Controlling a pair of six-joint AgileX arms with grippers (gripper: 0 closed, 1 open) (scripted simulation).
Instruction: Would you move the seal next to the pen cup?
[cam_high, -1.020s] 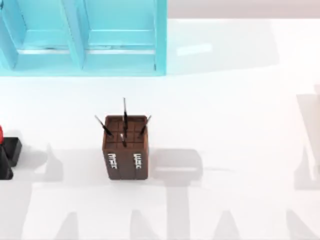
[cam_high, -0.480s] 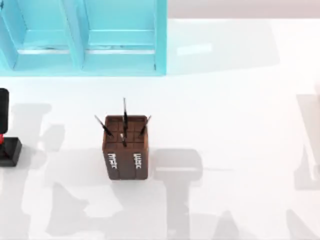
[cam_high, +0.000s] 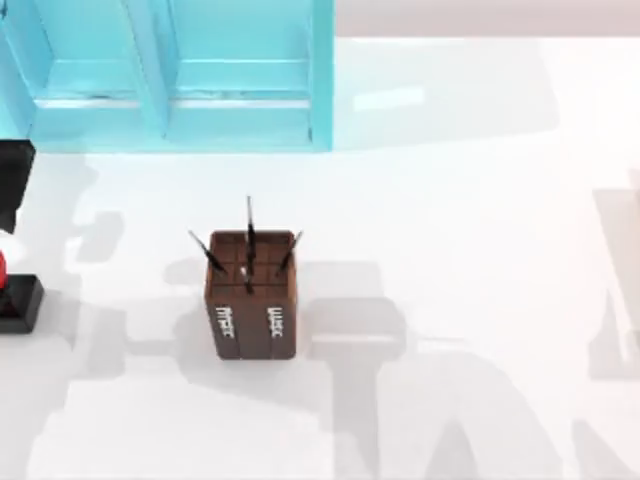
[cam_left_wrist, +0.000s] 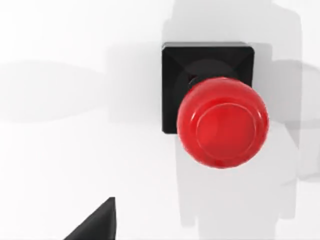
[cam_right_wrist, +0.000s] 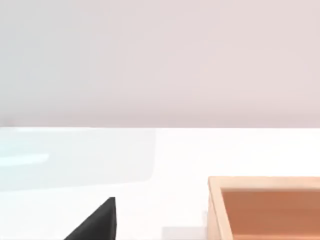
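Left claw (cam_high: 8, 190) sits at the top view's far left edge, just above the seal (cam_high: 14, 298) & not touching it; can't tell how far apart its fingers are. Seal stands upright on the white surface (cam_high: 450, 220) at mid-left edge, well apart from the pen cup (cam_high: 251, 295) near centre. Right claw: a dark finger tip (cam_right_wrist: 97, 222) low-left in the right wrist view, can't tell its state.

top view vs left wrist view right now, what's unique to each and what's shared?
Top view alone: the brown box-shaped pen cup with thin dark pens, the light-blue cabinet, and the left gripper at the table's left edge, above the seal. Left wrist view alone: the whole seal from above, glossy red round knob over its black square base, plus a black fingertip. Shared: the seal and the white table.
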